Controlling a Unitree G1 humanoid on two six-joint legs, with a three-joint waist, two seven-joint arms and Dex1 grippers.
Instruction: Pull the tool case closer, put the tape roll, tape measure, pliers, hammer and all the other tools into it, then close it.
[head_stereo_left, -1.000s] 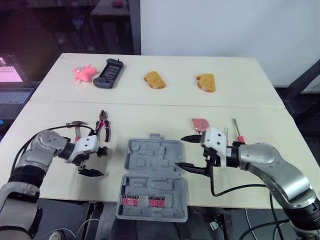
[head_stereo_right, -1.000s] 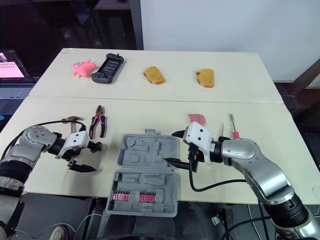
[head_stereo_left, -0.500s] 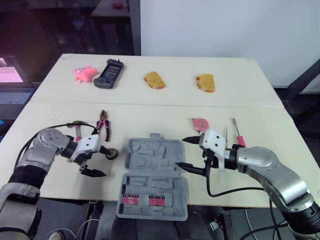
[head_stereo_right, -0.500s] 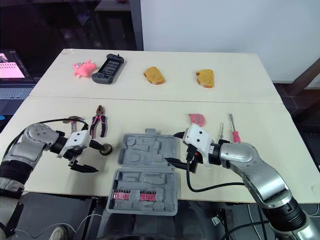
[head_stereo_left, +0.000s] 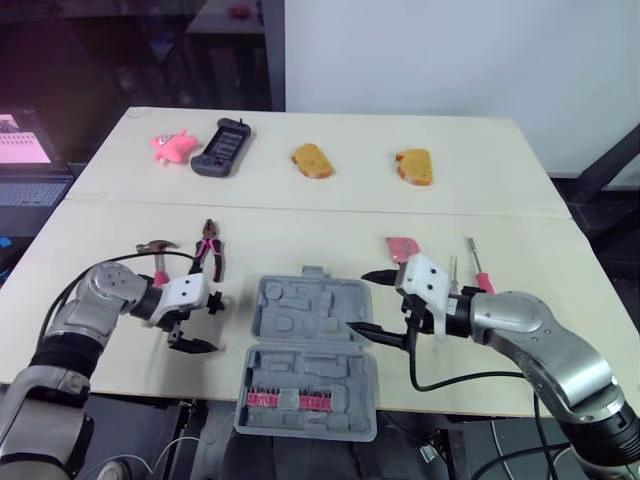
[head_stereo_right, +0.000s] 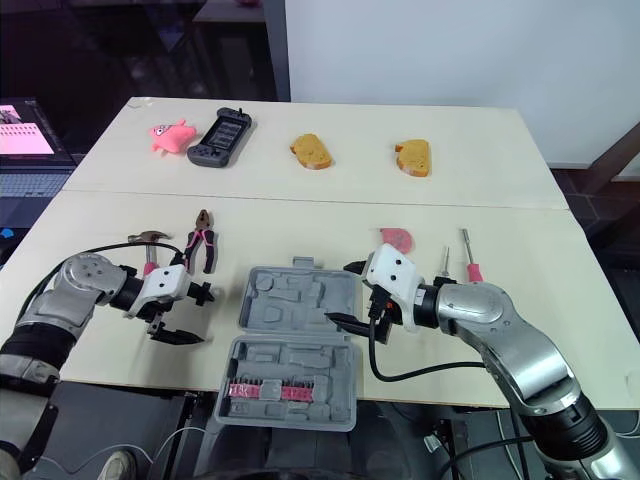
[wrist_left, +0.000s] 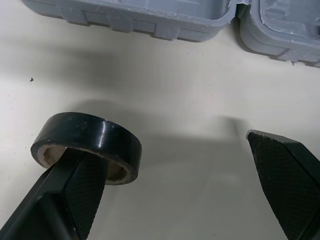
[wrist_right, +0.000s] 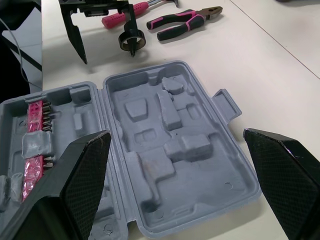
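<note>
Left end effector (head_stereo_left: 210, 325) is sitting nearer the tool case (head_stereo_left: 300, 330) than a second ago. Its fingers are standing apart, with one finger passing through the ring of the tilted tape roll (wrist_left: 95, 137), which is short of the case wall. Right end effector (head_stereo_left: 360, 303) is hovering spread wide, with the open case between its fingers. Pliers (head_stereo_left: 208, 252) and hammer (head_stereo_left: 157, 255) are lying on the worktop (head_stereo_left: 300, 220) just beyond the left end effector.
</note>
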